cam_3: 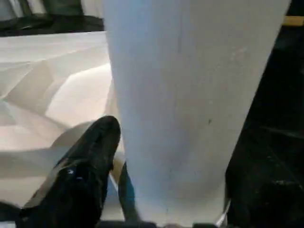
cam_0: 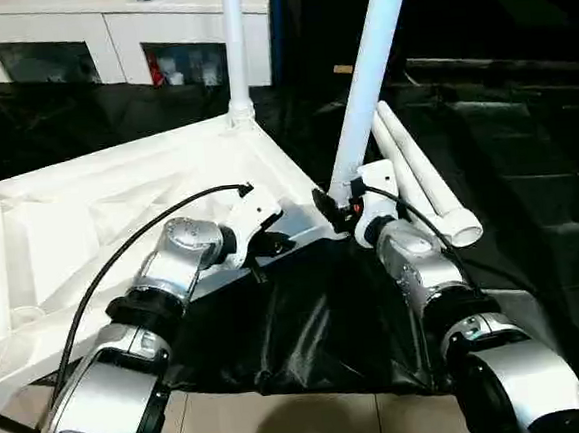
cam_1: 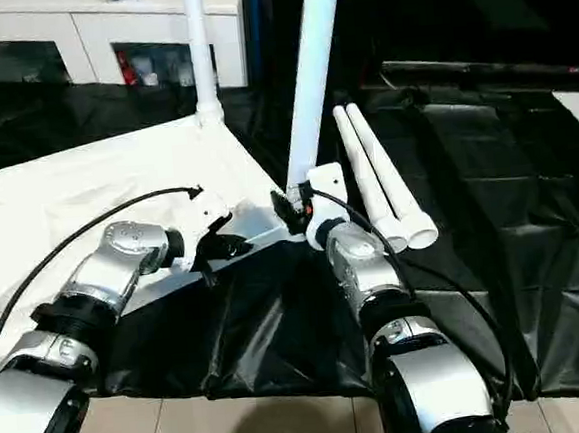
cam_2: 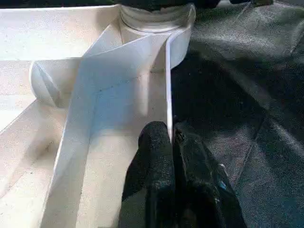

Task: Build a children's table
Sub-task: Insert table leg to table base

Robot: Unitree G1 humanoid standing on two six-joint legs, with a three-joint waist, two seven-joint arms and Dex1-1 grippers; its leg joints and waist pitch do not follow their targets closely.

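The white tabletop (cam_0: pixel 118 210) lies upside down on a black sheet. One white leg (cam_0: pixel 236 40) stands upright in its far corner socket. A second leg (cam_0: pixel 371 75) leans in the near right corner, and my right gripper (cam_0: pixel 344 207) is open around its base; in the right wrist view a thin gap separates one finger (cam_3: pixel 85 175) from this leg (cam_3: pixel 190 95). My left gripper (cam_0: pixel 272 246) is shut on the tabletop's raised rim (cam_2: pixel 168 85), a short way from that corner. Two loose legs (cam_0: pixel 428 186) lie side by side on the sheet to the right.
The black sheet (cam_0: pixel 308 325) hangs over the front edge above pale floor tiles (cam_0: pixel 286 422). A white cabinet (cam_0: pixel 105 40) stands at the back left. A black cable (cam_0: pixel 122 255) arcs over my left forearm.
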